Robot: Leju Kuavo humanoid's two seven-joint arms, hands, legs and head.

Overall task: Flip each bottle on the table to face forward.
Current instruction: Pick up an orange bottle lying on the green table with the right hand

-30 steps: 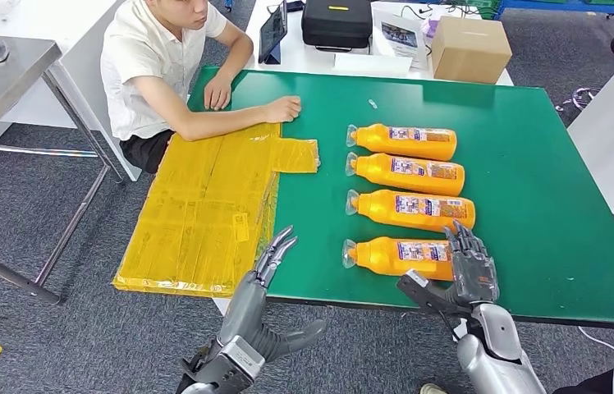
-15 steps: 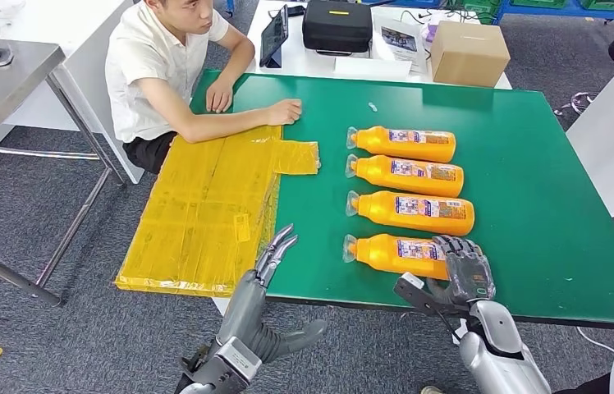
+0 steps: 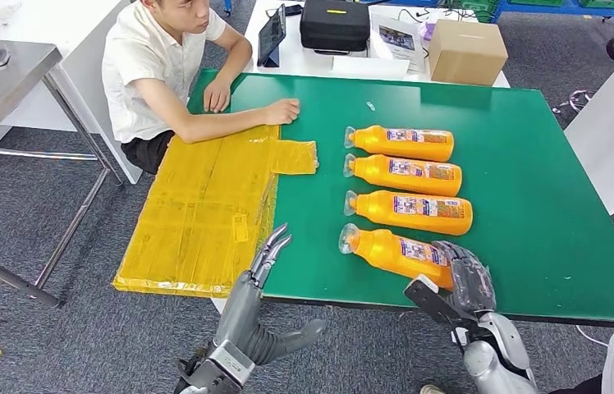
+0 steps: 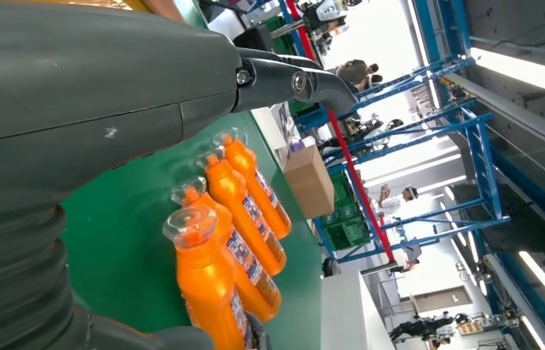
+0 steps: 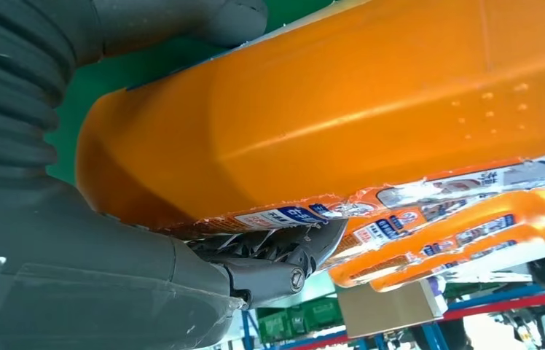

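Note:
Several orange bottles with clear caps lie in a column on the green table [image 3: 533, 164], caps pointing left. My right hand [image 3: 468, 279] grips the base of the nearest bottle [image 3: 394, 250], which is tilted with its cap end swung away from the table's front edge; the right wrist view has this bottle [image 5: 342, 109] close up against the hand [image 5: 109, 262]. The other bottles [image 3: 409, 211] [image 3: 406, 173] [image 3: 402, 142] lie flat and parallel. My left hand [image 3: 267, 254] hovers open at the table's front edge, left of the bottles, holding nothing; its fingers [image 4: 291, 76] are higher than the bottles [image 4: 226, 248] but not over them.
A flattened yellow cardboard sheet [image 3: 205, 213] overhangs the table's left side. A person [image 3: 164, 66] sits at the far left corner with forearms on the table. A black case [image 3: 335, 23], a tablet and a cardboard box [image 3: 466, 51] stand on the white table behind.
My right hand has closed over the nearest bottle's base and pulled it toward the front edge, so the bottle now lies skewed. The left hand has stayed in place.

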